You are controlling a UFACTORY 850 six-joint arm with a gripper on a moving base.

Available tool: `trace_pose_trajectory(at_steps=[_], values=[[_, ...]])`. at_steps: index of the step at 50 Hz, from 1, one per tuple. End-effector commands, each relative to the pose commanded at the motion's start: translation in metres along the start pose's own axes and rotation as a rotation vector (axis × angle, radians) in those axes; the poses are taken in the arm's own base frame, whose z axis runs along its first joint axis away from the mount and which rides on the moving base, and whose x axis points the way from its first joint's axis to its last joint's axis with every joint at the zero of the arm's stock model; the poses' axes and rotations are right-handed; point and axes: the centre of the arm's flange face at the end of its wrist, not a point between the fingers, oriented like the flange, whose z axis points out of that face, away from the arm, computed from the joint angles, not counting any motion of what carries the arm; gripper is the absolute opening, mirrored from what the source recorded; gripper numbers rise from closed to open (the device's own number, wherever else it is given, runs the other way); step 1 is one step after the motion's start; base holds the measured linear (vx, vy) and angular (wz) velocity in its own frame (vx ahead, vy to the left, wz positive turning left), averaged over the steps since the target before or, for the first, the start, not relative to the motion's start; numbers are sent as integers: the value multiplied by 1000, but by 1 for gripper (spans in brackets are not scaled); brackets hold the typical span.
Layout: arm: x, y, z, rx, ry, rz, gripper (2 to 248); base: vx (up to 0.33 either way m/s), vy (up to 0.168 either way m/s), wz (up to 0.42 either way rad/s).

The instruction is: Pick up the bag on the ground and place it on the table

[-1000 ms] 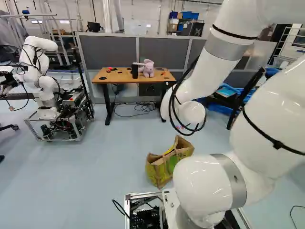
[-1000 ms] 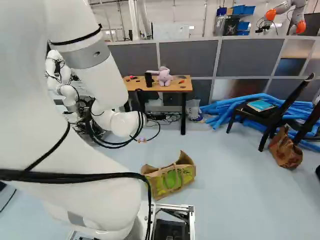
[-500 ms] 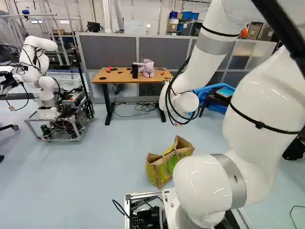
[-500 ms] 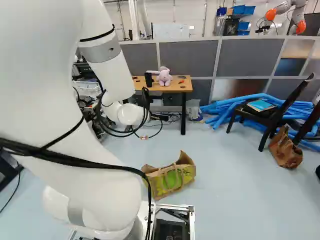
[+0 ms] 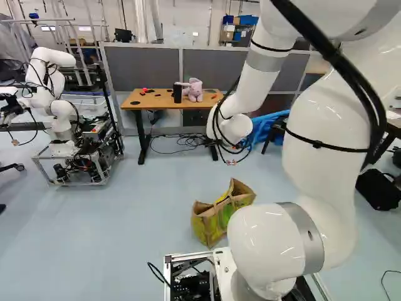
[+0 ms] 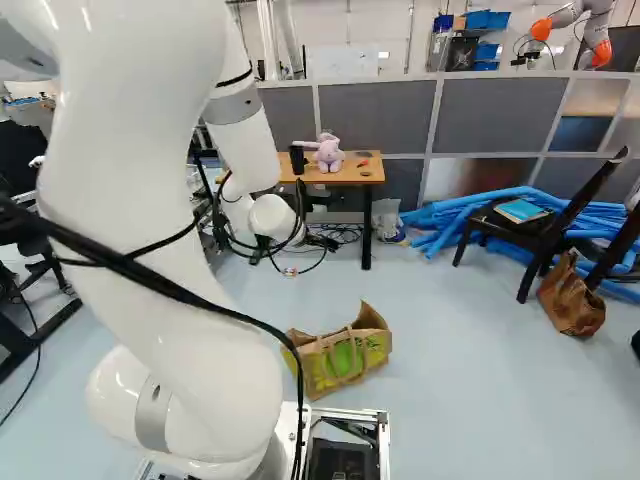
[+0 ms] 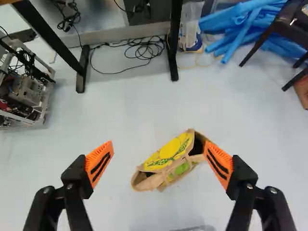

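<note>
Both base cams sit behind the arm (image 5: pixel 322 182), one per side, looking ahead and slightly down, sharing the table (image 5: pixel 150 103) and bag (image 5: pixel 213 219). Wrist cam's pointed more steeply at the floor (image 7: pixel 110 115), with the bag looking closer.

Bright, even light leaves small glints on the arm (image 5: pixel 326 118).

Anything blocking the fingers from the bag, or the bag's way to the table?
Nothing visible stands between the open fingers and the bag, nor between bag and table. Cables lie beneath the table; a plush toy and black cylinder stand on it.
</note>
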Motion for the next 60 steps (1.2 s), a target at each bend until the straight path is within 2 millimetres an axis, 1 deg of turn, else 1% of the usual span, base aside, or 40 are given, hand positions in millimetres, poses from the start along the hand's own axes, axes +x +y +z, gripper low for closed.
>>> trace_pose_trajectory(at_steps=[32, 42, 60], values=[[7, -8, 76, -17, -280, 52, 247, 0, 0, 0], [3, -6, 93, -24, -364, 75, 247, 0, 0, 0], [-9, 0, 119, -36, -501, 119, 247, 0, 0, 0]])
